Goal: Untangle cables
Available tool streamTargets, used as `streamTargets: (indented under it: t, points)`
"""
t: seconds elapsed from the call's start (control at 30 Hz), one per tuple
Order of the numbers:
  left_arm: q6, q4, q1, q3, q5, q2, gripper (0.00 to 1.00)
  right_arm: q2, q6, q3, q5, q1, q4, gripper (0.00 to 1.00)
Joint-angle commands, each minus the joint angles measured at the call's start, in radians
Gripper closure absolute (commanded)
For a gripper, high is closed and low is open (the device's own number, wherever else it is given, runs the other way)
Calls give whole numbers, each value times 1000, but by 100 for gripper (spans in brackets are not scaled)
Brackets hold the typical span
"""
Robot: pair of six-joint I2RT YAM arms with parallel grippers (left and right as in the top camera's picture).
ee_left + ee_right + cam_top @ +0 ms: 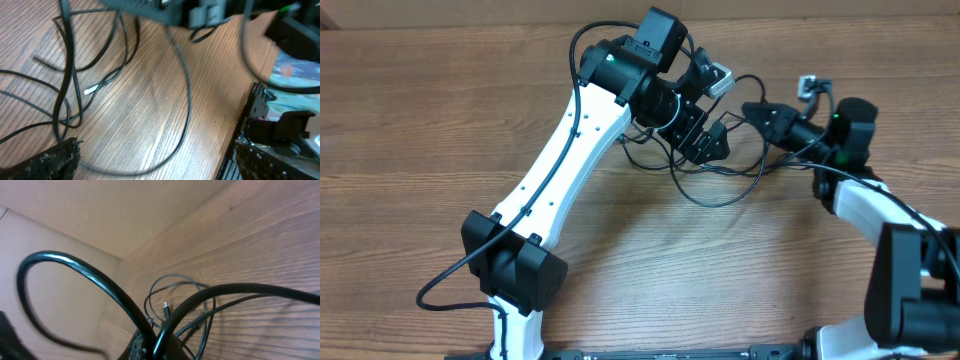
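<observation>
Overhead, cables: the cables [725,204] are lying on the wooden table [420,150] as a loose tangle. Its long axis is running left to right between the two arms, and one wide loop is sagging toward the robot's side.

Overhead, left gripper: the left gripper [708,112] is hovering over the left end of the tangle with its jaws spread wide. Strands are passing under and beside it.

Overhead, right gripper: the right gripper [767,113] is pointing left into the right end of the tangle, its tip meeting a strand there.

Left wrist, gripper: the fingers [47,162] are standing far apart at the lower corners, released and gripping nothing.

Left wrist, cables: one strand of the cables [189,100] is curving down from the top edge between the spread fingers and bending toward the lower left. More strands are crossing each other at the left, just above the finger there. A small white plug tip [91,90] is pointing to the lower left.

Right wrist, gripper: the right gripper [147,347] is showing only as a dark sliver at the bottom edge. It is clenched on the cables.

Right wrist, cables: two strands of the cables [235,286] are fanning out from the fingertips. One is arching up and away to the left, and the other is sweeping off to the right. Beyond them, thin loops are lying flat on the table [280,230], well past the tip, with a pale plug end [166,309] inside them.
</observation>
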Motion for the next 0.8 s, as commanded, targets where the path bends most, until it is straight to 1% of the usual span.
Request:
streamTargets:
  t: [0.0,0.27,0.37,0.47,0.63,0.77]
  points:
    - [-3,2,6,5,-60,12,1,-96,-37,5,22,-44,-45,96]
    - [-4,6,6,5,-77,12,0,-264,-122,9,71,-139,-223,96]
    - [-3,9,6,5,-77,12,0,-341,-193,45,130,-155,-357,96]
    - [-3,9,6,5,-77,12,1,-401,-278,103,213,-157,-512,96]
    - [-4,9,6,5,-77,12,0,-467,-397,251,437,-165,-769,96]
    - [-3,9,5,5,-77,12,0,-469,-400,328,548,-202,-824,96]
